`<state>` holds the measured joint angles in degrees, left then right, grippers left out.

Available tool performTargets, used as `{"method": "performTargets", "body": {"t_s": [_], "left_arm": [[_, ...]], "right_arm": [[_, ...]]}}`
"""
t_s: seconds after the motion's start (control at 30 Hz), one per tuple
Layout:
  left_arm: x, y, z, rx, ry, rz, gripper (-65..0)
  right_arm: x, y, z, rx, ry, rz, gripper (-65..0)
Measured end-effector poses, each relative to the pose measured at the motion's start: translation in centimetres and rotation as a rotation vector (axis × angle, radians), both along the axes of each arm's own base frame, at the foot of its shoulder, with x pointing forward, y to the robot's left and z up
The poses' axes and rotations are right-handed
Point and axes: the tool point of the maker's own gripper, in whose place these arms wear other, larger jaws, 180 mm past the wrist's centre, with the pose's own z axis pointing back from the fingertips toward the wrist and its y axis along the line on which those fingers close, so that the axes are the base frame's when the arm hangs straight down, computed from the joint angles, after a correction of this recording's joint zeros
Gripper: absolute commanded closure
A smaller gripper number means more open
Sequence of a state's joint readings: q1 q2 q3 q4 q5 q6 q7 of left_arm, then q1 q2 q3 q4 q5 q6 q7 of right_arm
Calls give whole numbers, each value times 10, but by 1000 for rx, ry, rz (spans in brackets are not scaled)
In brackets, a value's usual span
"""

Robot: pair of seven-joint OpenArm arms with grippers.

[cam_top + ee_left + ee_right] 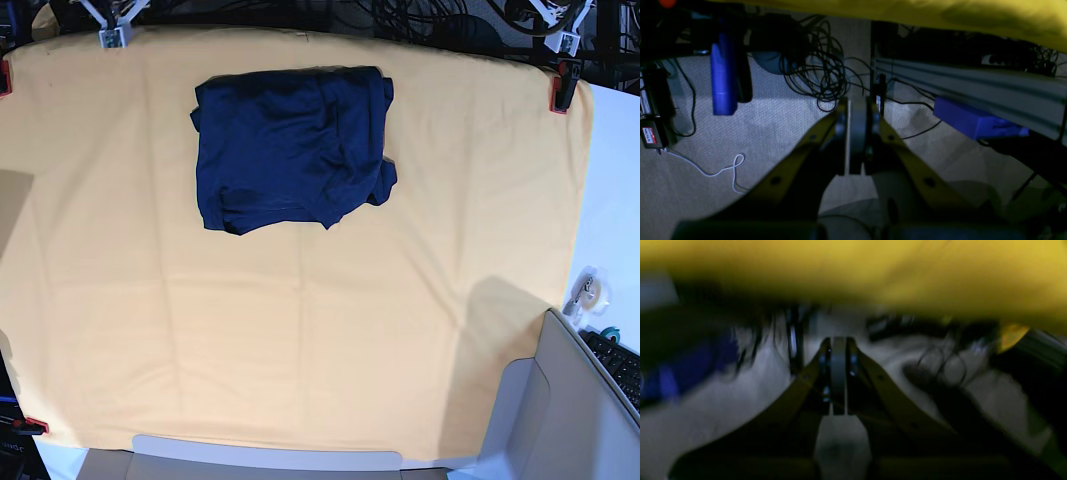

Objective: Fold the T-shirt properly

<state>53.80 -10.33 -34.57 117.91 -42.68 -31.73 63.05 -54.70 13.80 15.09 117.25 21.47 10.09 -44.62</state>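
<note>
T-shirt (pixel 290 148): dark navy, already a compact, roughly square bundle on the far, slightly left part of the yellow-orange table cloth (pixel 320 340); its right edge is lumpy, with a fold of fabric poking out.
Long axis: barely any, the bundle is about as wide as it is deep.
Left gripper (pixel 857 106): fingers drawn nearly together with only a thin slit between, holding nothing; it hangs beyond the table edge, over grey carpet and a tangle of black cables (pixel 816 66).
Right gripper (pixel 838 350): pressed together, empty; its view is blurred, also beyond the cloth's edge.
Arms in base view: neither shows over the table.
Key relation: the shirt lies below and well apart from both claws, towards the far side; which arm is nearer cannot be told.
Judgement: folding looks essentially finished; any tidy-up would suit that lumpy right edge.
</note>
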Motion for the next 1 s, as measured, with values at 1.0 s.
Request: {"method": "performTargets", "body": {"t_s": [1.0], "left_arm": [[-62,-117,-172,-252,294,-245,0]], "right_arm": [[-110,6,-100,-129,355,232,0]]}}
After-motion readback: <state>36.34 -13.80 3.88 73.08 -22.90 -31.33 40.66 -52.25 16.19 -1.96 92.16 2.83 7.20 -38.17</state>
